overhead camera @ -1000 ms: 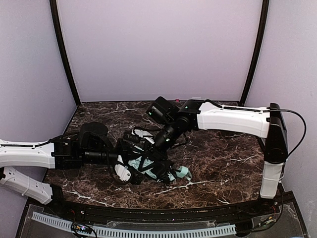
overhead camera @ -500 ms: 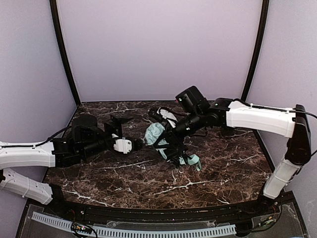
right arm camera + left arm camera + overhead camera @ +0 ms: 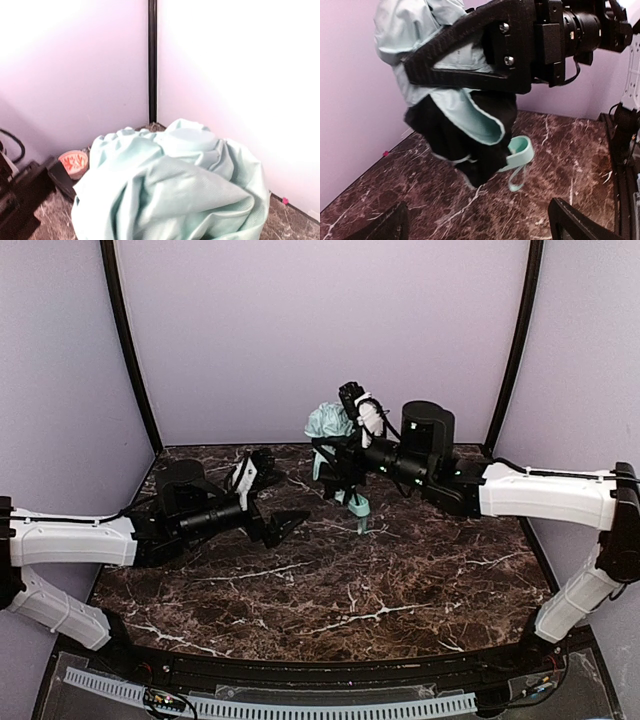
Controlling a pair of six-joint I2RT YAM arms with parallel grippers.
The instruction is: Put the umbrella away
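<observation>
Left of centre in the top view, the left end effector (image 3: pixel 268 498) hangs well above the worktop (image 3: pixel 400 580), jaws wide and empty. Further back, upper centre, the right end effector (image 3: pixel 345 443) is clamped on the umbrella (image 3: pixel 326 422), holding the bunched mint bundle in the air, strap (image 3: pixel 358 508) dangling. The step looks like tidying the loose fabric; next, the free end effector should probably take the hanging lower end.

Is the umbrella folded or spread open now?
Folded: the umbrella hangs as a bunched bundle in the right gripper, strap dangling.
</observation>
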